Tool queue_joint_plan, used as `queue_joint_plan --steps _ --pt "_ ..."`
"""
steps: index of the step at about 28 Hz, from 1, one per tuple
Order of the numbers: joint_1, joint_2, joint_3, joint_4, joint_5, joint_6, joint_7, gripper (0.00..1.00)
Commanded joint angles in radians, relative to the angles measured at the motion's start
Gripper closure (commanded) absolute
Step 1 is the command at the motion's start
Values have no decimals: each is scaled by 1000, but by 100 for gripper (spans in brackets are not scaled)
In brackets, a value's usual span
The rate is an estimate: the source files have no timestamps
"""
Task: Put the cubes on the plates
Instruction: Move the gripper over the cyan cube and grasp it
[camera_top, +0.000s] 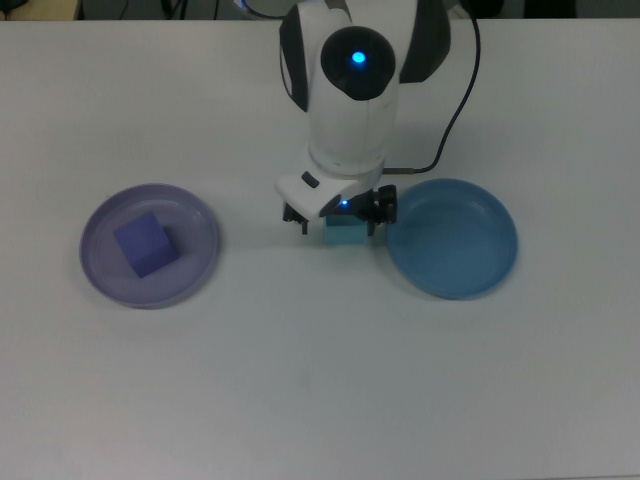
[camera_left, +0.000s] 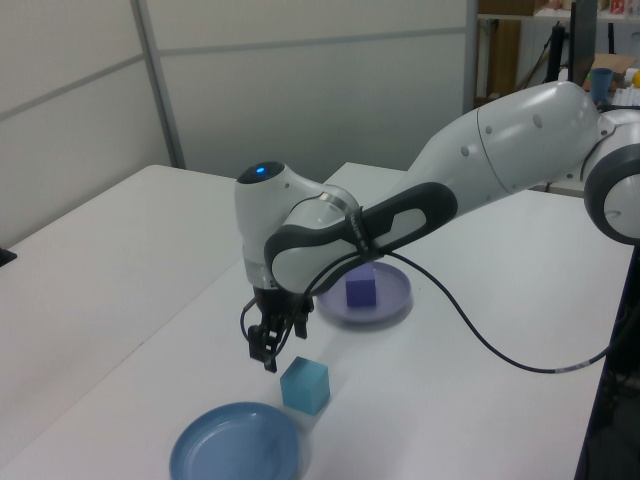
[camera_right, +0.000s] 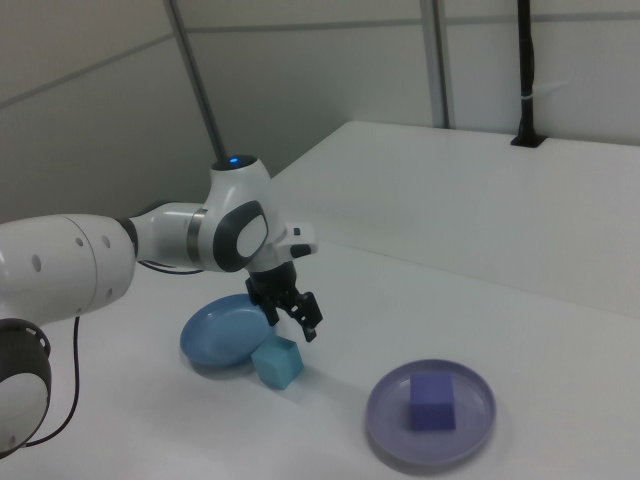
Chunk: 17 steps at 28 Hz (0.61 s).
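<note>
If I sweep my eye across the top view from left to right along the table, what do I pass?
Lavender plate with the purple cube on it → the robot's gripper above the turquoise cube → empty blue plate.
</note>
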Motion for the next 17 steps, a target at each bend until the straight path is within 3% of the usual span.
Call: queue_joint_plan --steps 1,4,8,10,11,12,14,17 --pt "41 -24 -11 -70 -17 -16 -25 0" --pt "63 -25 -11 -96 -52 -16 -19 0" --pt "71 -25 -13 -105 -63 -30 -17 1" --pt "70 -25 -16 -105 -64 -43 -13 49" --pt "65 -27 -16 -104 -63 -43 -8 66" --pt "61 -27 -16 -104 -60 -43 -2 78" --pt "57 -27 -16 -102 -58 -43 9 96" --pt "50 -39 -17 -102 -54 -46 10 100"
